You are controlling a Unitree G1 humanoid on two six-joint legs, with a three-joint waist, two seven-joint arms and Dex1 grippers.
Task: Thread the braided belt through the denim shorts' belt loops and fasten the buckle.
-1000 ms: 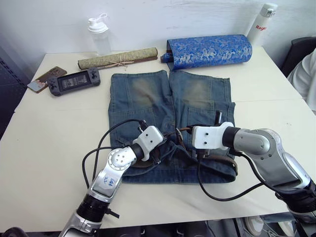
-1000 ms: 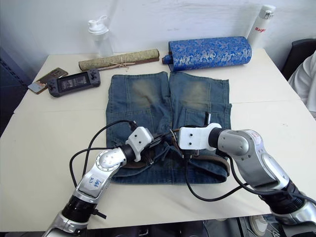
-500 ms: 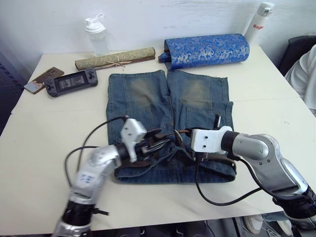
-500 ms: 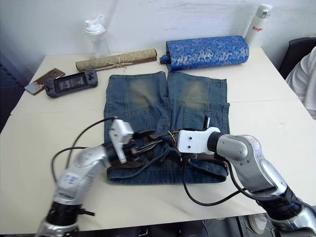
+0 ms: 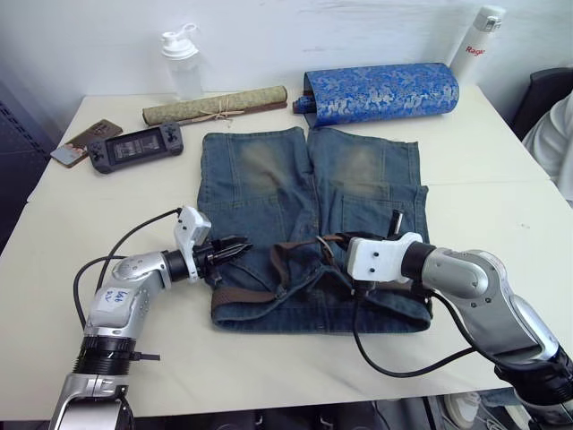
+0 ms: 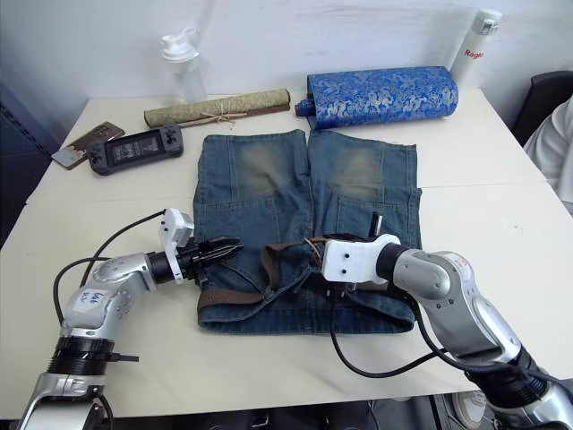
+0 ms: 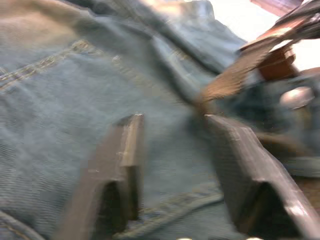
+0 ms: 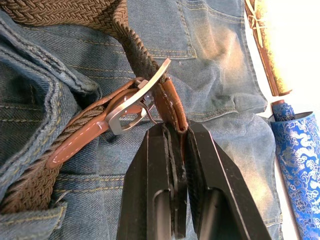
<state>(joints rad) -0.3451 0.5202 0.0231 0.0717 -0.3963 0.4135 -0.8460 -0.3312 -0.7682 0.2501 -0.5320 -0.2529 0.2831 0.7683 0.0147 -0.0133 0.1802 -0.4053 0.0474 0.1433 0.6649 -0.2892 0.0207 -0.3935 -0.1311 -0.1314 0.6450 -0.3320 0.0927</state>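
The denim shorts (image 5: 269, 188) lie flat, waistband towards me. The braided belt (image 5: 242, 294) runs along the waistband and rises in a loose loop (image 6: 269, 260) near the middle. In the right wrist view my right gripper (image 8: 175, 127) is shut on the brown leather tab just behind the silver buckle (image 8: 132, 102); the tan end tab (image 8: 80, 137) passes through the buckle frame. My left gripper (image 5: 235, 246) hovers over the shorts' left side, open, with only denim between its fingers (image 7: 122, 150). I cannot make out the belt loops.
A blue brocade roll (image 5: 380, 92), a tied scroll (image 5: 215, 105) and a shaker bottle (image 5: 182, 63) stand along the back. A handheld console (image 5: 134, 146) and a phone (image 5: 76, 143) lie at back left. A white bottle (image 5: 482, 31) stands at back right. A person's sleeve (image 5: 551, 134) shows at the right edge.
My left gripper has pulled away from the belt at the waistband's middle and moved left to the shorts' left side. The right gripper stays on the tab at the buckle.
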